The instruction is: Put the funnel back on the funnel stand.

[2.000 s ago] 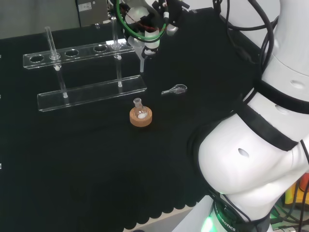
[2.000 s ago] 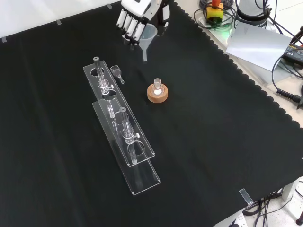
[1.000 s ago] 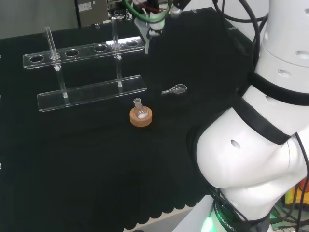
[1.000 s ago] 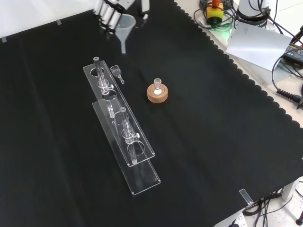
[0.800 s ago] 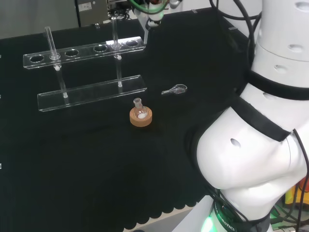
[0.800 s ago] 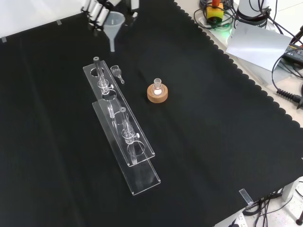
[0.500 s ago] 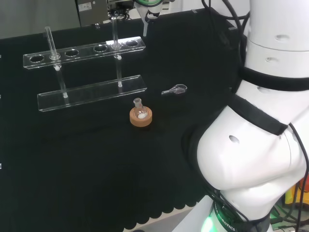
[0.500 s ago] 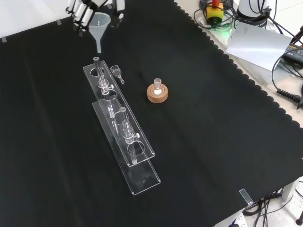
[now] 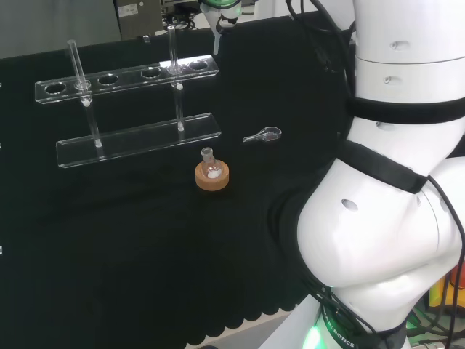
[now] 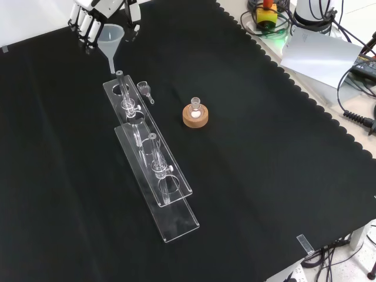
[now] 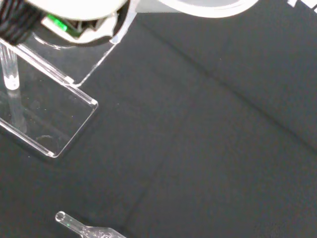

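In the front view the hand (image 10: 89, 14) is at the top left, fingers curled round the bowl of a clear funnel (image 10: 110, 35) held upright, stem down. The stem tip hangs just above the far end of the clear funnel stand (image 10: 154, 154), close to its end hole and post. From the head view the funnel's stem (image 9: 216, 40) shows at the top edge, just right of the stand's upper plate (image 9: 123, 75). The wrist view looks down on a corner of the stand (image 11: 54, 124) below a blurred white part of the hand (image 11: 64, 12).
A small round flask on a cork ring (image 10: 195, 115) (image 9: 212, 175) stands beside the stand. A small hollow glass piece with a tube stem lies on the black cloth near the stand's far end. Two thin posts rise from the stand.
The hand has carried the funnel leftward in the front view, farther off in the head view, from above the cloth to over the stand's far end.
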